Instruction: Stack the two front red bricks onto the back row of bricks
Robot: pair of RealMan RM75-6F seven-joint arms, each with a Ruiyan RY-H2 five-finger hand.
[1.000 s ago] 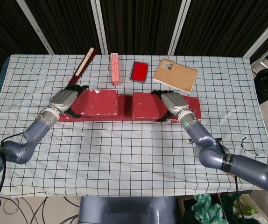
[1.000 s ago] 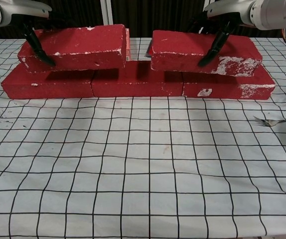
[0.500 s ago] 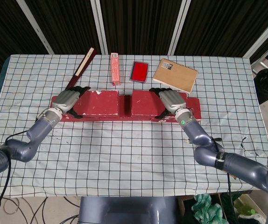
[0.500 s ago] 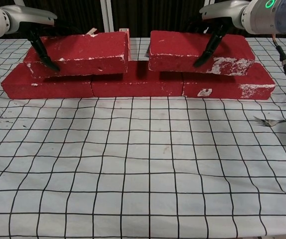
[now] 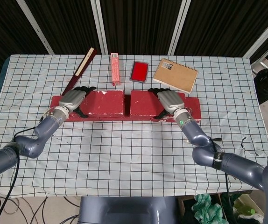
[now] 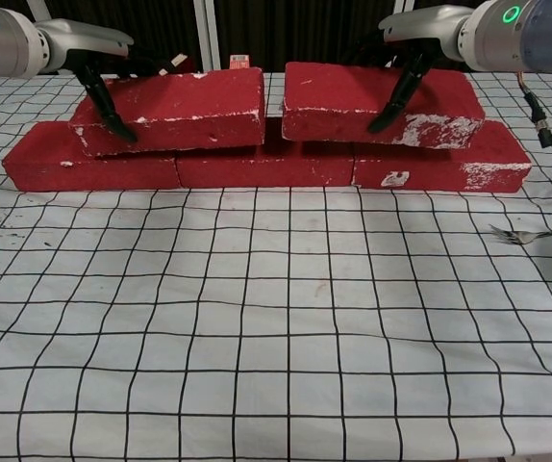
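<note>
A back row of three red bricks [image 6: 266, 166] [image 5: 192, 106] lies end to end on the checked cloth. Just above it are two more red bricks. My left hand [image 5: 73, 99] [image 6: 84, 53] grips the left upper brick [image 6: 175, 108] [image 5: 107, 101] by its left end. My right hand [image 5: 170, 101] [image 6: 430, 29] grips the right upper brick [image 6: 353, 101] [image 5: 144, 102] across its top, fingers down the near face. Both upper bricks are held just above the lower row, a narrow gap between them.
Behind the bricks lie a dark red fan-like stick [image 5: 81, 69], an orange box [image 5: 115, 68], a red card case [image 5: 139, 71] and a brown notebook [image 5: 175, 74]. A fork [image 6: 526, 234] lies on the cloth at right.
Both hands carried their bricks inward and slightly down over the back row. The gap between the two upper bricks has narrowed.
</note>
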